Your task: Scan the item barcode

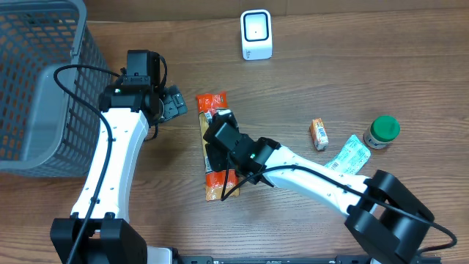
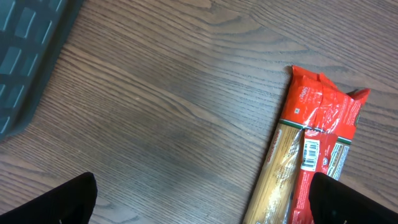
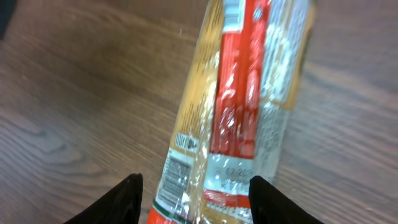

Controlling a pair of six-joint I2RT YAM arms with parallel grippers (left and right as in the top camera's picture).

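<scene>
— Red and orange, that long pasta packet (image 1: 212,103): where does it lie against the right claw (image 3: 196,186)?
— Straight under it, flat on the wooden counter (image 1: 308,81), mid-frame in the overhead view. In the right wrist view, the packet runs from the top edge down between the two fingers (image 3: 118,202).
— Has the claw got hold of it?
— It stands roughly half open astride the packet. A little wood shows beside the finger at lower left, and the other finger overlaps the wrapper's edge. Whether the pads press on it I cannot tell.
— And the left claw (image 2: 202,186)?
— Gaping wide and empty over bare wood. The packet's red end lies at the right of the left wrist view.
— What is hidden?
— From above, the right arm (image 1: 315,176) covers the packet's middle, so only its red top end and orange lower end show. The left wrist view cuts the packet off at the bottom edge. The right wrist view is blurred.
— Any writing?
— A black barcode (image 2: 310,154) on a white patch faces up, lower right in the left wrist view. Small print on the red part is too fine to read. In the right wrist view the labels are smeared.
— The scanner (image 1: 256,34)?
— White, at top centre of the overhead frame, well apart from the packet.
</scene>
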